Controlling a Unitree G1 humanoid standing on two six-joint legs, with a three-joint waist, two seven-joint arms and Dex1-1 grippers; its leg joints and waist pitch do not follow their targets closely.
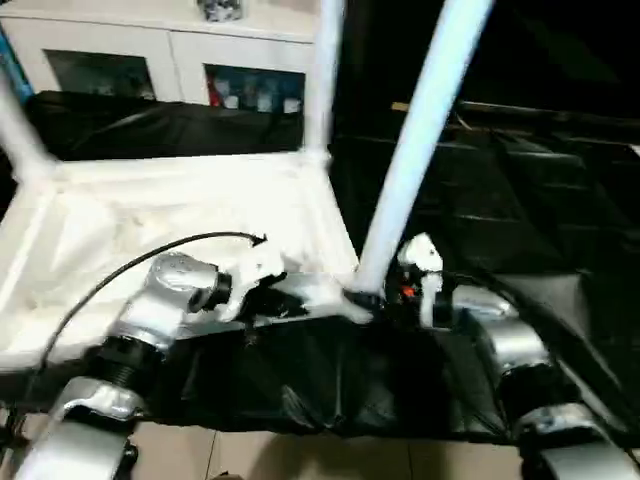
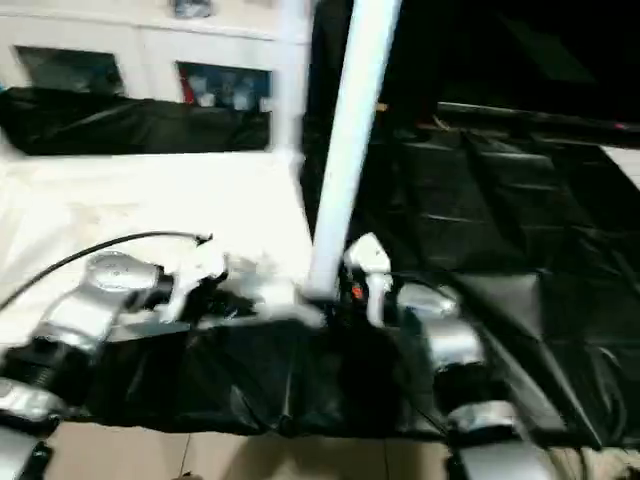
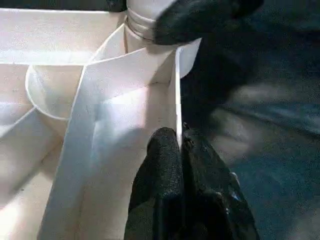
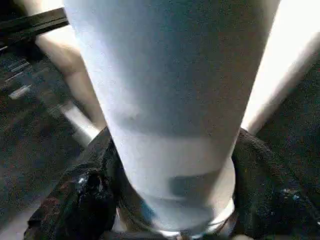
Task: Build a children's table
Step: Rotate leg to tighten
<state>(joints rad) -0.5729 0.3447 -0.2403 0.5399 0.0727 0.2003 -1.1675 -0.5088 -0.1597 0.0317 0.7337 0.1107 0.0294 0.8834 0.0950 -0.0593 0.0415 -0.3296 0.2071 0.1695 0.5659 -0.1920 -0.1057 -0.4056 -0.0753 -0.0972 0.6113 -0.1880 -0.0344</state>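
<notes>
Head views: the upturned table top [image 1: 150,230] lies on a black sheet [image 1: 520,220], one leg [image 1: 420,140] rising tilted from its near right corner socket, another [image 1: 322,75] upright behind. Left wrist view: the left gripper [image 3: 179,145] pinches the top's side wall. Right wrist view: the right gripper [image 4: 172,200] grasps that tilted leg's base
</notes>
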